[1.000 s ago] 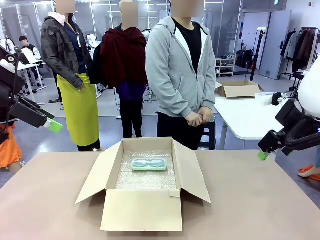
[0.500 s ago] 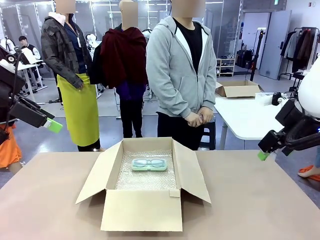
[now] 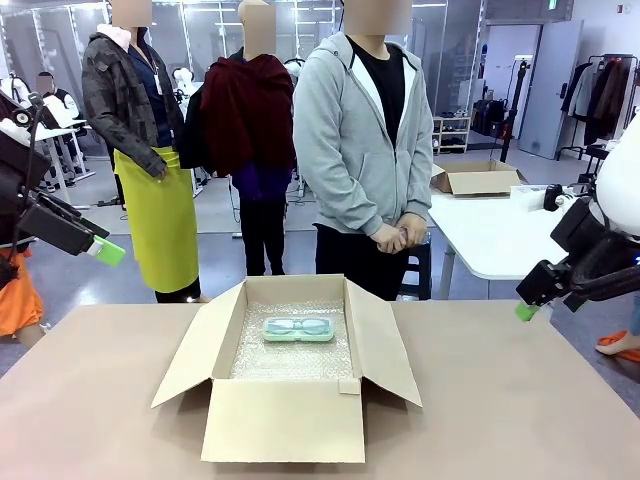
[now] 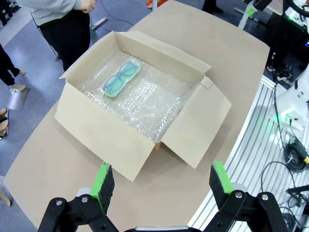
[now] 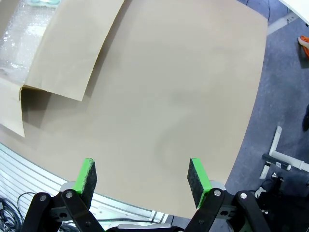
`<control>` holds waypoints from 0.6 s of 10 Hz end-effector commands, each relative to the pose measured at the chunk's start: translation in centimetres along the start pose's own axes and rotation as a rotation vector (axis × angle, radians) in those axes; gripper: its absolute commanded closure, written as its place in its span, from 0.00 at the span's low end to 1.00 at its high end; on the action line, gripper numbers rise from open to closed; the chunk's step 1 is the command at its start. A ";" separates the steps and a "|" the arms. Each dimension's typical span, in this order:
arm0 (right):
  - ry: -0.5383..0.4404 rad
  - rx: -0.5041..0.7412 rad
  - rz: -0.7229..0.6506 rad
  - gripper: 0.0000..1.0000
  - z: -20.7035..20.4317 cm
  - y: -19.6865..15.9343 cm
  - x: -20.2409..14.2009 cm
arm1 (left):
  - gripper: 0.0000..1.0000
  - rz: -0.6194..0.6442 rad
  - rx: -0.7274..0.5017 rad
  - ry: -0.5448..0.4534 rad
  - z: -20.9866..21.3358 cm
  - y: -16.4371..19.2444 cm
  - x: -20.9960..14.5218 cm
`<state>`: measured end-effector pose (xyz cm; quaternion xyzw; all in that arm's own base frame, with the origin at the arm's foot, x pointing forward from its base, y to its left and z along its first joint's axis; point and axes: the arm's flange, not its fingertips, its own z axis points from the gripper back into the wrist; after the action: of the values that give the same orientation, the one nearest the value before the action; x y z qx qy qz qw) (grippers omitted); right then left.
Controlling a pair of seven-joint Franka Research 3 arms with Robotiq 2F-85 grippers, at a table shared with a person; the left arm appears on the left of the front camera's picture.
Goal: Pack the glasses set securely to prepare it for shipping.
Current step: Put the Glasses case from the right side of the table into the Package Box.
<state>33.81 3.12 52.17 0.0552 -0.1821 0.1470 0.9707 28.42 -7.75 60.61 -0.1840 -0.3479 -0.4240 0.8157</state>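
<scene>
A mint green glasses case (image 3: 298, 329) with glasses inside lies flat on bubble wrap in the open cardboard box (image 3: 285, 420) at the table's middle. The left wrist view looks down on the case (image 4: 121, 79), near the box's far wall. My left gripper (image 3: 105, 250) hangs open high over the table's left edge, well away from the box; its green pads (image 4: 102, 181) stand wide apart with nothing between them. Raised over the table's right part, my right gripper (image 3: 527, 311) is open too, and the right wrist view shows it (image 5: 143, 176) above bare tabletop.
All of the box's flaps (image 3: 385, 345) are folded outward. A person in a grey hoodie stands at the far side with hands (image 3: 398, 237) clasped. Behind on the right, a white table (image 3: 500, 240) carries another cardboard box (image 3: 478, 178). Bare tabletop (image 3: 520, 400) surrounds the box.
</scene>
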 end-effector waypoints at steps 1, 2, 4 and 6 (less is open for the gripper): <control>0.008 0.000 0.002 0.05 0.0 -0.1 -0.1 | 0.00 -0.004 -0.004 -0.004 0.1 0.0 0.0; 0.008 0.000 0.002 0.05 0.0 -0.1 -0.1 | 0.00 -0.004 -0.004 -0.004 0.1 0.0 0.0; 0.008 0.000 0.002 0.05 0.0 -0.1 -0.1 | 0.00 -0.004 -0.004 -0.004 0.1 0.0 0.0; 0.008 0.000 0.002 0.05 0.0 -0.1 -0.1 | 0.00 -0.004 -0.004 -0.004 0.1 0.0 0.0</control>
<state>33.81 3.12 52.17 0.0552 -0.1821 0.1470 0.9707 28.42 -7.75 60.61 -0.1840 -0.3479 -0.4240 0.8157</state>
